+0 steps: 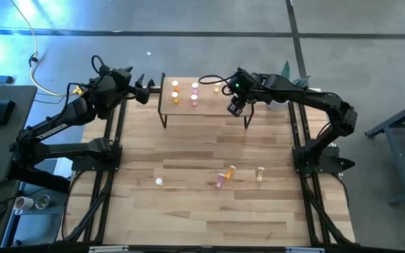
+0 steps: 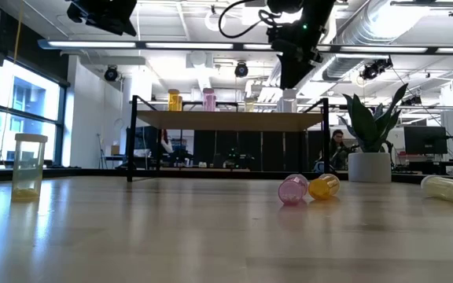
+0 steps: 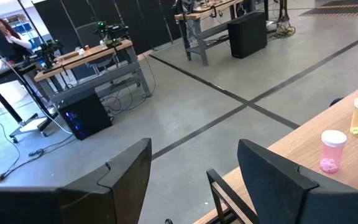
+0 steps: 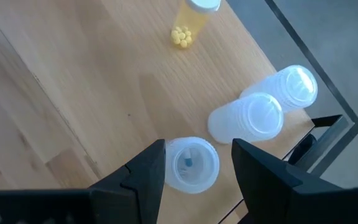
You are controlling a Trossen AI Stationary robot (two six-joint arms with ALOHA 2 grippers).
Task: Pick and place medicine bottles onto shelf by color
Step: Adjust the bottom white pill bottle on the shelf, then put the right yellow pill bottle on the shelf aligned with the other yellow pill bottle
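The low light-wood shelf on black legs (image 1: 202, 105) already carries several small white-capped bottles: orange (image 1: 175, 98) and pink ones (image 1: 194, 95) on the left part, a yellow one (image 4: 191, 22) and clear ones (image 4: 246, 118) at the right end. The right gripper (image 4: 194, 165) hovers there, its fingers spread around a clear bottle (image 4: 191, 163), seemingly not pressing it. The left gripper (image 3: 191, 180) waits open beside the shelf's left end. On the wooden table (image 1: 188, 211), a pink bottle (image 2: 293, 189), an orange bottle (image 2: 324, 185) and two pale yellow ones remain, so the sorting seems somewhat over half done.
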